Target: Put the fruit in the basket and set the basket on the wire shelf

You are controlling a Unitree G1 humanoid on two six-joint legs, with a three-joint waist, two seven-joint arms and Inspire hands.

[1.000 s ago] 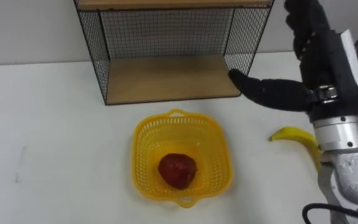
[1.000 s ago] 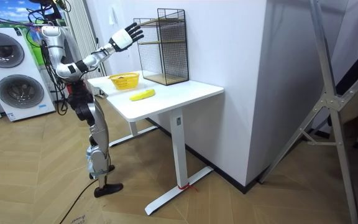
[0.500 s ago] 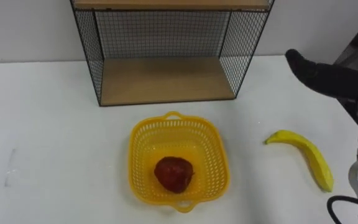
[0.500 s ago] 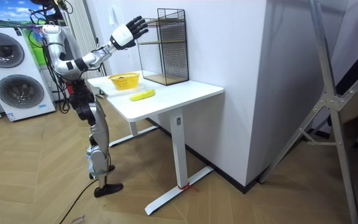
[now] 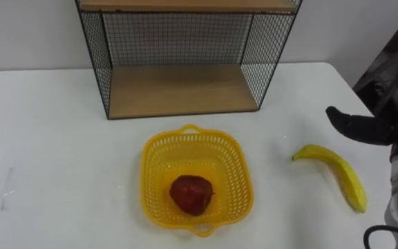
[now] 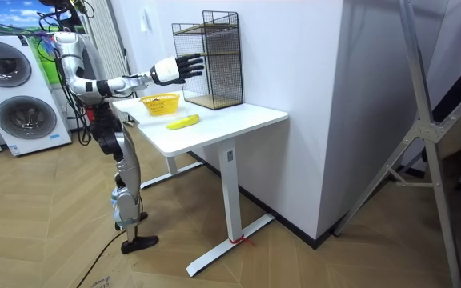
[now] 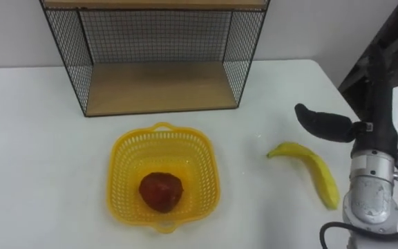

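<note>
A yellow plastic basket [image 5: 147, 181] [image 7: 116, 188] sits on the white table in front of the wire shelf, and a red fruit [image 5: 190, 194] [image 7: 160, 191] lies inside it. To the basket's right, a banana [image 5: 337, 176] [image 7: 309, 171] lies on the tabletop. My right hand [image 5: 385, 104] [image 7: 382, 97] hovers above and just behind the banana, open, with its thumb pointing left and nothing in it. The room view shows that hand [image 6: 178, 69] held out level over the table with its fingers spread.
The black wire shelf [image 5: 182, 90] [image 6: 210, 60] stands at the back of the table [image 5: 47, 138] against the wall, with a bare wooden lower board. The table's right edge runs just past the banana. Washing machines [image 6: 14, 96] stand behind the robot.
My right hand has come down from high beside the shelf and swung right, to a level pose over the banana. The basket, the fruit and the banana have not moved.
</note>
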